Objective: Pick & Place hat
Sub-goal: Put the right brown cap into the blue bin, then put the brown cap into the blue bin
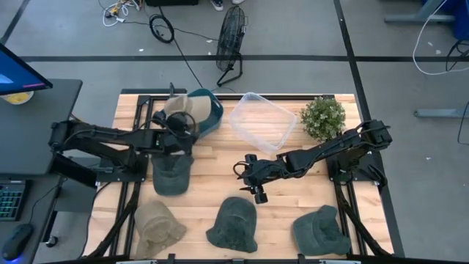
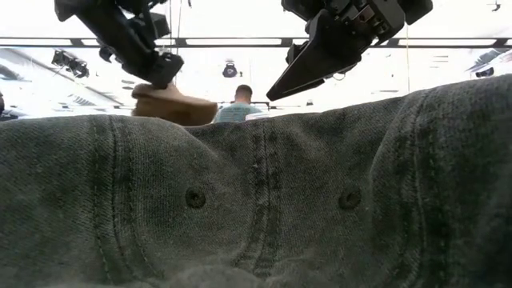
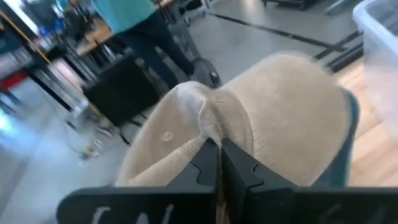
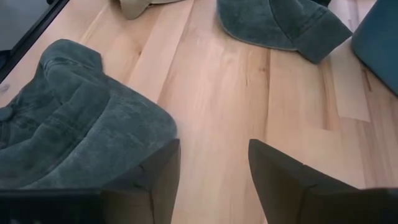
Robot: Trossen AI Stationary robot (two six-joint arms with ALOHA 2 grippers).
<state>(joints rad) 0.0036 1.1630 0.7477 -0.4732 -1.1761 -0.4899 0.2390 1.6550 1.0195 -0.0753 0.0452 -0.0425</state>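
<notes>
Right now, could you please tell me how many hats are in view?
5: a tan hat held in the left pincer over the teal bin; dark hats at left-centre, front-centre, front-right; beige hat front-left. More could be hidden.

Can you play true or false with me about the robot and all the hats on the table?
1. The left hand is pinching a tan hat. True.
2. The right hand is holding a green hat. False: it is open and holds nothing, above bare wood.
3. The clear plastic bin is full of hats. False: nothing shows inside it.
4. A small green plant stands on the table next to the bin. True.
5. A teal bin sits under the tan hat. True.
</notes>
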